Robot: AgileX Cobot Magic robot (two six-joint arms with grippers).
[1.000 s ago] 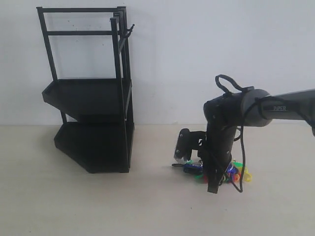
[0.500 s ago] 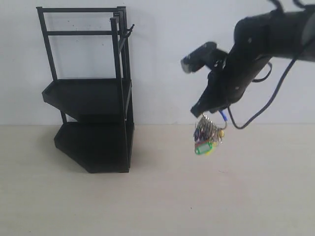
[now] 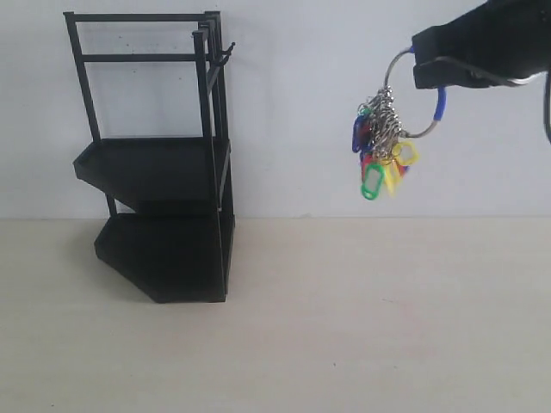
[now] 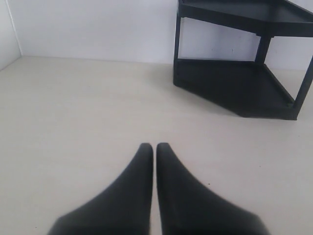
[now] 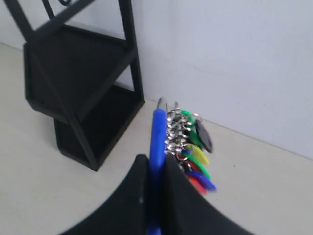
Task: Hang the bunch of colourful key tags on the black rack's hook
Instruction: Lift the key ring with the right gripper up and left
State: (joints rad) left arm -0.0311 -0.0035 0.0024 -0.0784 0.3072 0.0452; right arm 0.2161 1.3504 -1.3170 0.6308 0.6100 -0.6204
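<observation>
The colourful key tag bunch (image 3: 380,148) hangs high in the air at the right, its silver ring and blue sleeve pinched in my right gripper (image 3: 428,76). In the right wrist view the blue sleeve (image 5: 158,134) sits squeezed between the two black fingers of the right gripper (image 5: 156,161), tags dangling beside it. The black rack (image 3: 164,163) stands at the left against the wall, and its hook (image 3: 225,55) juts from the top corner post, well left of the bunch. My left gripper (image 4: 154,146) is shut, empty, low over the table, out of the exterior view.
A white wall runs behind everything. The rack's lower tray (image 4: 239,88) shows in the left wrist view, ahead of the left gripper. The rack (image 5: 73,78) also fills one side of the right wrist view. A beige tabletop (image 3: 344,327) lies below.
My right gripper has lifted the bunch from the table to high in the air, rising and shifting right. The rack has not moved.
</observation>
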